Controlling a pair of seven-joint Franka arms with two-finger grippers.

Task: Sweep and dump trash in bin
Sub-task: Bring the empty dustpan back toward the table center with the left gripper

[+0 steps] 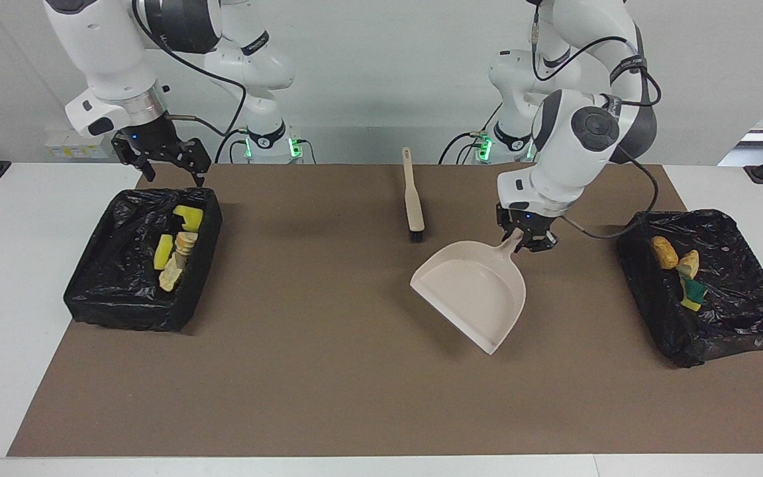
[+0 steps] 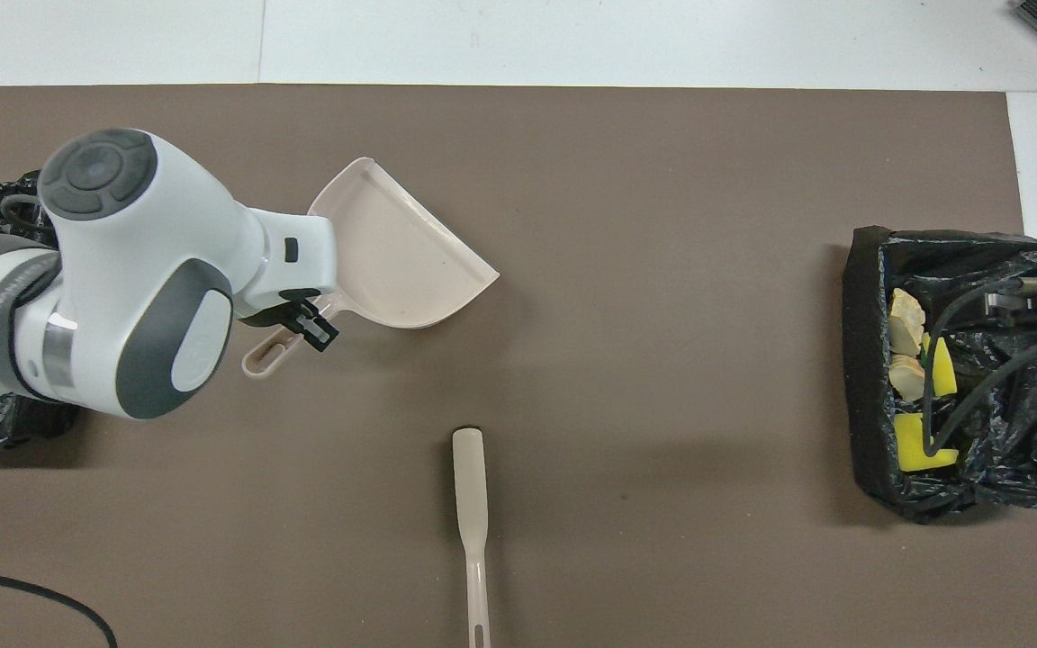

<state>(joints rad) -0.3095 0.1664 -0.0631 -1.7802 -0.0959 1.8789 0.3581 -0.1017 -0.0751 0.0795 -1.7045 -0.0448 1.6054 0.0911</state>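
Observation:
My left gripper is shut on the handle of the beige dustpan, which is held low over the middle of the brown mat with its pan bare. The trash lies in two black-lined bins. Yellow sponge and bread-like pieces are in the bin at the right arm's end. An orange chunk and green-yellow scraps are in the bin at the left arm's end. My right gripper hangs open and empty above the first bin's edge nearest the robots.
The beige brush lies on the mat between the two arm bases, bristles pointing away from the robots. White tabletop borders the mat at both ends.

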